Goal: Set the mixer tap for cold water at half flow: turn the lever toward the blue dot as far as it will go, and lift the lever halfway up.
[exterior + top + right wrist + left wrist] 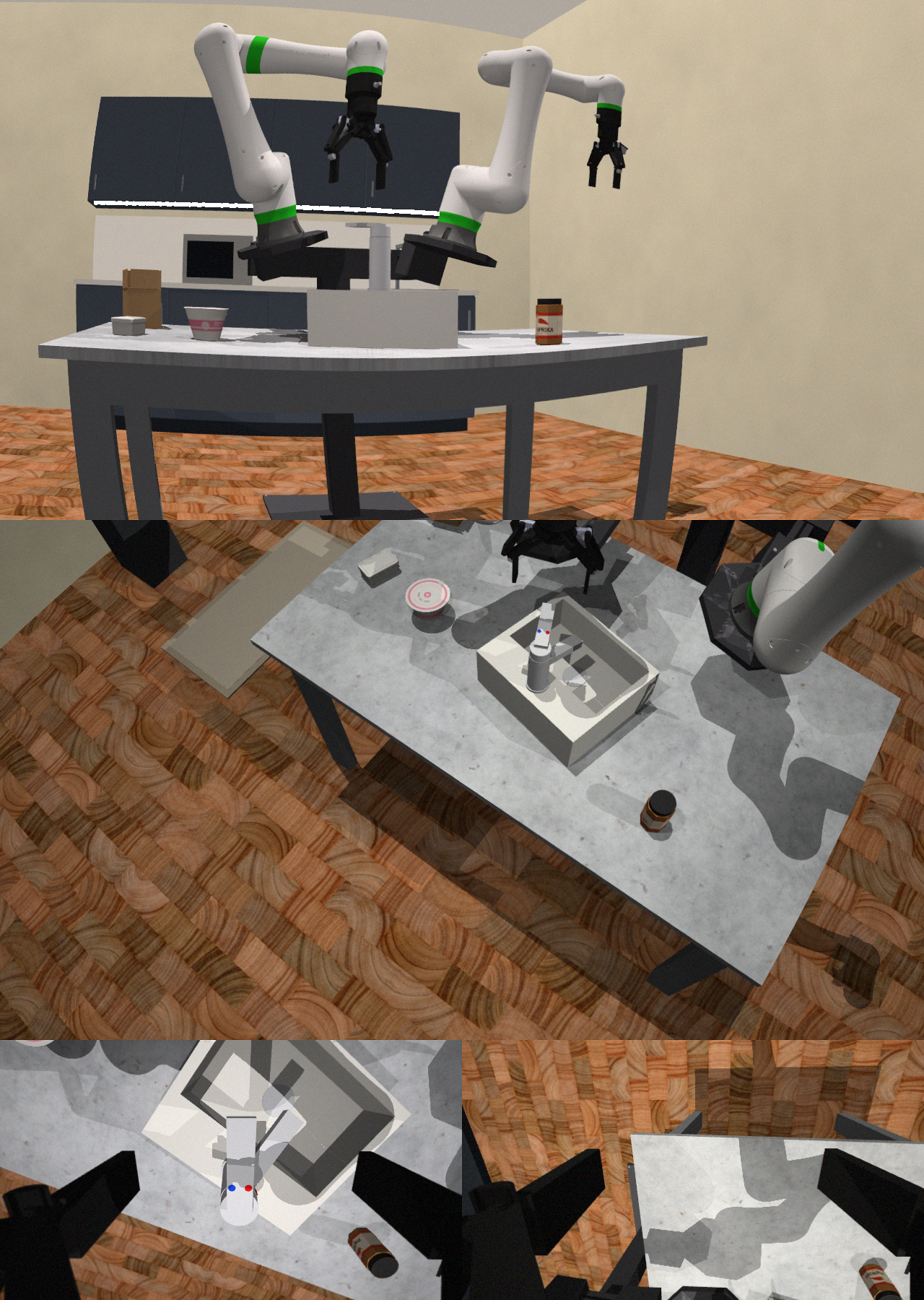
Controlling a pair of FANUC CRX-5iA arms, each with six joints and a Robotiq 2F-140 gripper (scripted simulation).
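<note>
Clearly, the right fingers point(587, 579) point(380, 175) stand wide above the tap lever point(543, 626) point(362, 224) point(241, 1137), touching nothing; the left fingers point(592, 175), equally wide and empty, hang well apart from it.

white rounded arms point(219, 116) point(839, 597), bright green bands point(276, 214), small grey screws, dark faceted bases point(316, 237), black angular two-fingered grippers

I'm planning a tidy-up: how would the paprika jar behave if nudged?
The paprika jar looks rigid, so it probably wouldn't squash. Standing upright and taller than wide, it might tip if pushed high. Its flat-sided body should resist rolling.
</note>
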